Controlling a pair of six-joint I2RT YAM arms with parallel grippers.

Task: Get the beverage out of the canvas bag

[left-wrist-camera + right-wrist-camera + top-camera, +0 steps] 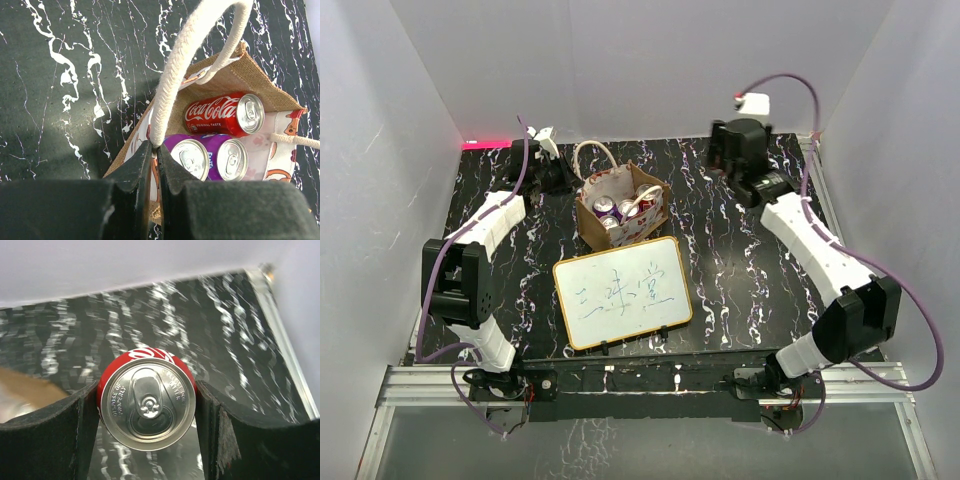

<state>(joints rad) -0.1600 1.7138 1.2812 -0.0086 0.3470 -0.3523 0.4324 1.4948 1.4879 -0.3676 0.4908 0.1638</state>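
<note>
The canvas bag (620, 212) stands upright at the table's middle back, tan with cream looped handles (175, 65). Inside it lie a red Coca-Cola can (222, 114), two purple cans (192, 159) and one more can. My left gripper (155, 148) is shut on the bag's near rim at the base of one handle; in the top view it (558, 180) sits at the bag's left side. My right gripper (147, 405) is shut on another red Coca-Cola can (147, 402), held above the table, away from the bag. In the top view this gripper (728, 155) is right of the bag and hides its can.
A wood-framed whiteboard (622, 290) with blue writing lies just in front of the bag. White walls close in the black marbled table (740, 260) on three sides. A metal rail (287, 340) runs along the table's right edge.
</note>
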